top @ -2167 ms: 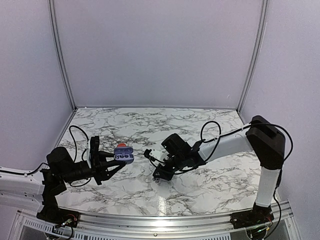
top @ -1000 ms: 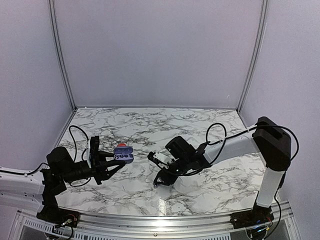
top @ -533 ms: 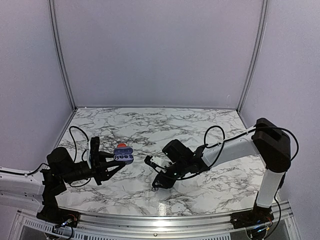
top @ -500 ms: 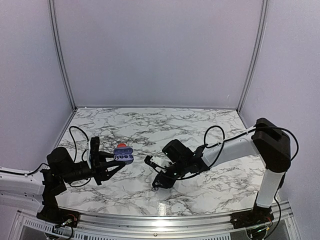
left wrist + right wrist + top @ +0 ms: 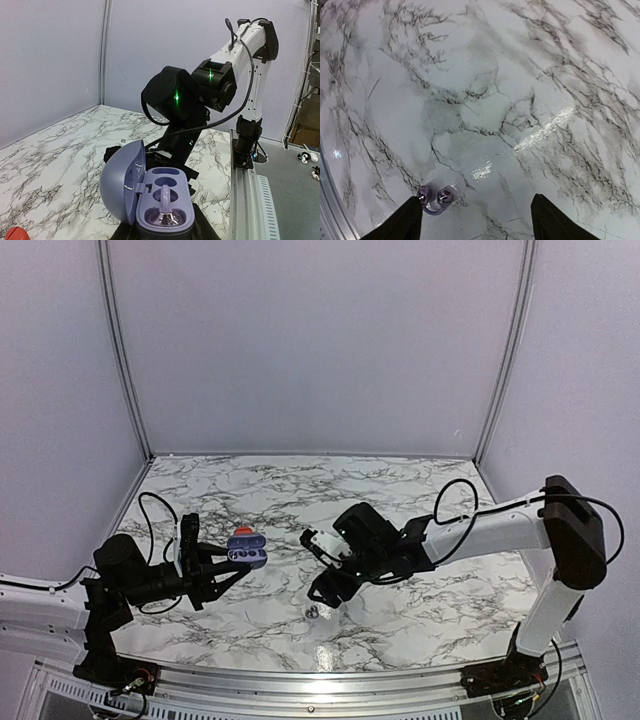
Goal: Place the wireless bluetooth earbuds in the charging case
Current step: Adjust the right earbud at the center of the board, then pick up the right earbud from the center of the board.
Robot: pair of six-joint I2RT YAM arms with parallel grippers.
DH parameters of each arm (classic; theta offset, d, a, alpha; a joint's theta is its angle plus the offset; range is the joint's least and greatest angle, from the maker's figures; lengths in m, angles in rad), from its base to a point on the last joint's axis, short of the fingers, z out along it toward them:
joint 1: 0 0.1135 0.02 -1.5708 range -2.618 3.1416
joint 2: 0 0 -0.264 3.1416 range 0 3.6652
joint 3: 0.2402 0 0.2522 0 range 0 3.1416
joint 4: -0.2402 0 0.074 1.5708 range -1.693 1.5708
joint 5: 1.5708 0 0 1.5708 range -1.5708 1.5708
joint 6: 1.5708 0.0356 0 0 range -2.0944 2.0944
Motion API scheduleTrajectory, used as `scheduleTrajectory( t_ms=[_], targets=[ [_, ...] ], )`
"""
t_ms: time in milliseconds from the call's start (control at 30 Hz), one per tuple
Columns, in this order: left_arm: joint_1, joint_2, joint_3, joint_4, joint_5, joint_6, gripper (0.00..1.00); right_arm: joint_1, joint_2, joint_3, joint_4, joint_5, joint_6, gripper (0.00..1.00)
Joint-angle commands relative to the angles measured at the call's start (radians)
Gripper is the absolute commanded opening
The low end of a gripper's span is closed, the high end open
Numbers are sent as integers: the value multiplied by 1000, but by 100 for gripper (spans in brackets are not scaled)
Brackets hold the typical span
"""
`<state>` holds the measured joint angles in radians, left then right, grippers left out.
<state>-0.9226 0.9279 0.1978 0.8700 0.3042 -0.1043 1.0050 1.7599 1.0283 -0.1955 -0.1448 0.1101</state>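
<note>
My left gripper [image 5: 232,562] is shut on the base of the lavender charging case [image 5: 247,550], holding it up off the table with its lid [image 5: 120,185] swung open. In the left wrist view the case [image 5: 162,202] shows its wells; something glossy sits in the nearest one. A small silvery-lavender earbud [image 5: 312,612] lies on the marble table. In the right wrist view that earbud [image 5: 435,198] lies just inside the left fingertip [image 5: 402,225]. My right gripper [image 5: 316,570] hangs open above it, holding nothing.
A small red rounded object [image 5: 243,531] lies on the marble table [image 5: 400,490] behind the case, also low left in the left wrist view [image 5: 15,233]. The right arm [image 5: 175,100] stands close to the right of the case. Grey walls enclose three sides.
My right gripper has opened wide and lifted up and to the right from the table. The earbud now lies on the marble where its tips were. The left arm has not moved.
</note>
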Motion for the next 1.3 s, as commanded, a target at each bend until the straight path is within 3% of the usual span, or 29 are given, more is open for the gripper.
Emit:
scheduleTrajectory(
  t_ms=[0,100,500,900,1033,1167,1267],
  targets=[
    [5,-5,0,27,-1,14,0,33,-53,-14,-10,44,58,90],
    [4,-5,2,27,-1,13,0,69,-22,-8,-16,67,90,98],
    [5,0,6,27,2,12,0,134,58,22,-108,290,188,99],
    [5,4,8,27,-1,16,0,-37,-27,-99,-72,304,128,98],
    [5,6,9,27,-3,17,0,-90,-35,-95,-49,249,73,97],
    [4,6,12,27,-2,20,0,-91,-84,-110,-6,46,41,91],
    [4,9,14,27,-1,20,0,-78,-123,-121,39,-93,110,85]
  ],
)
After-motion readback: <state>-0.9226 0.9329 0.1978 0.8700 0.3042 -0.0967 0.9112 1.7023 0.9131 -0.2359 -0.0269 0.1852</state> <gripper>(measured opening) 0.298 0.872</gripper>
